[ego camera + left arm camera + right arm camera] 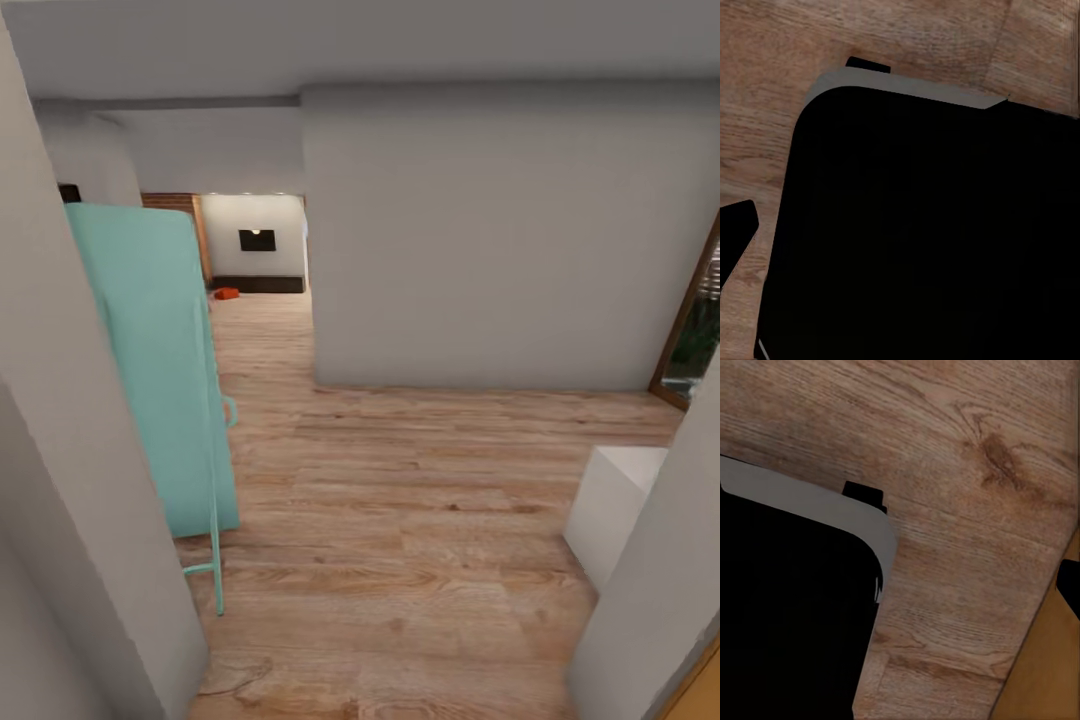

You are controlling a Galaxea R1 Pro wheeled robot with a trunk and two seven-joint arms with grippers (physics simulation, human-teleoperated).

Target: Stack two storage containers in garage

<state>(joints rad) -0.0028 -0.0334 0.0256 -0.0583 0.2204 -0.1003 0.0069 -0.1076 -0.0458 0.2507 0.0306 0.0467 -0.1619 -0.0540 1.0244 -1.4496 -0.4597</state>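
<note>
I'd steer past the teal panel [160,370] toward that far orange container [227,293]; gripper states, I cannot tell.

Floor: we see light wood planks [420,500].
On it, far end: we note one small orange-red container [227,293].

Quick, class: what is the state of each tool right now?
Left tool: cannot be told from these pictures.
Right tool: cannot be told from these pictures.
</note>
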